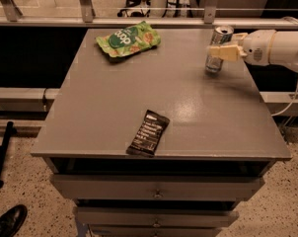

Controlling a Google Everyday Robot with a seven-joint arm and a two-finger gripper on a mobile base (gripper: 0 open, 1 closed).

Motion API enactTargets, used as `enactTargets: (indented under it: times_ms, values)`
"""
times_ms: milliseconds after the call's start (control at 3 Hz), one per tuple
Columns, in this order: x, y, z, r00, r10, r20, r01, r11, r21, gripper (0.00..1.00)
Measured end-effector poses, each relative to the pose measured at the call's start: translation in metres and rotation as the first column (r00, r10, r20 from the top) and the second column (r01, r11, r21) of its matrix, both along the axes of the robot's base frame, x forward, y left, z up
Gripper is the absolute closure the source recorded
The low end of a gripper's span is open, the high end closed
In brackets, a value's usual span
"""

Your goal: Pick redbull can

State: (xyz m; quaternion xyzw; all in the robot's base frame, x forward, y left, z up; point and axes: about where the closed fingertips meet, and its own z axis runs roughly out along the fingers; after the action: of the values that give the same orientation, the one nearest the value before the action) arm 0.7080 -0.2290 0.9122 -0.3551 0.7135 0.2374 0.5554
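Note:
The redbull can (221, 36) stands upright on the grey table (114, 93) near its far right corner, its silver top showing. My gripper (219, 52), cream-coloured at the end of a white arm, reaches in from the right at mid-height of the can and crosses in front of its body. The can rests on the table.
A green snack bag (128, 39) lies at the far left of the table. A black wrapped bar (148, 132) lies near the front edge. Drawers sit under the tabletop. A rail and glass partition run behind the table. A shoe (8, 221) is on the floor at lower left.

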Motion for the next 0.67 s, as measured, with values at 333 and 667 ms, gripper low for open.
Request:
enactTargets:
  times_ms: [333,667]
  values:
    - [-0.012,0.016,0.029,0.9985,0.039,0.038,-0.041,0.998,0.052,0.93]
    - [-0.033,0.042,0.071,0.9915,0.1,0.084,-0.108,0.989,0.105,1.0]
